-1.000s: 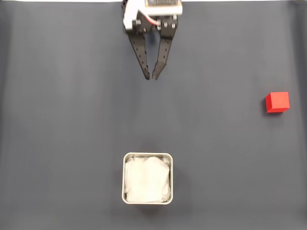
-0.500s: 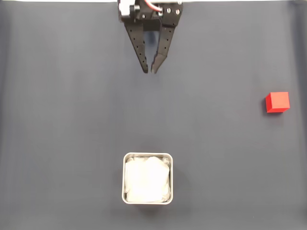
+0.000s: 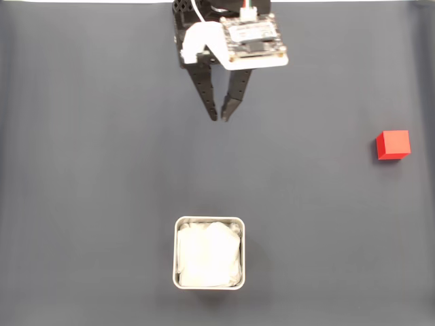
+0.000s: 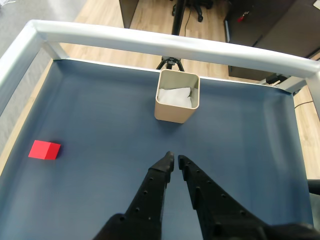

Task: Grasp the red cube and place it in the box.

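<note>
Progress was nil: the red cube (image 3: 393, 145) sat untouched on the dark mat, well apart from the box (image 3: 209, 223), which held only white lining. The gripper (image 3: 220, 117) hung empty, its fingers nearly together, so approach, grasp and drop all remained.

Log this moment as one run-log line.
phase: pre-grasp | tool: nearly shut, empty | small bright red cube: on mat, untouched | square beige box: white lining, no cube
</note>
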Available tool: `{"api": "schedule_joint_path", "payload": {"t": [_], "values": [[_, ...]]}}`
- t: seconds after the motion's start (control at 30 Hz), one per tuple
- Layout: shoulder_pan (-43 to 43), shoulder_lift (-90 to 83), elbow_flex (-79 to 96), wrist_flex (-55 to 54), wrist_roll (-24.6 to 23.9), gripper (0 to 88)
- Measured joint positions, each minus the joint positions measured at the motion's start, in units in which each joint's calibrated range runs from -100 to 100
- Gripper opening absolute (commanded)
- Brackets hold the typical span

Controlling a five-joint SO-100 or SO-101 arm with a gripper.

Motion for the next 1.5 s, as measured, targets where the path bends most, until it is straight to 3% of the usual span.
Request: {"api": "schedule_joint_path", "payload": {"t": [1.1,1.5], "values": [[-26.48,1.74,6.60,-8.04,2.30,1.8],[-32.42,4.34,8.41,-13.44,2.30,1.9]]}}
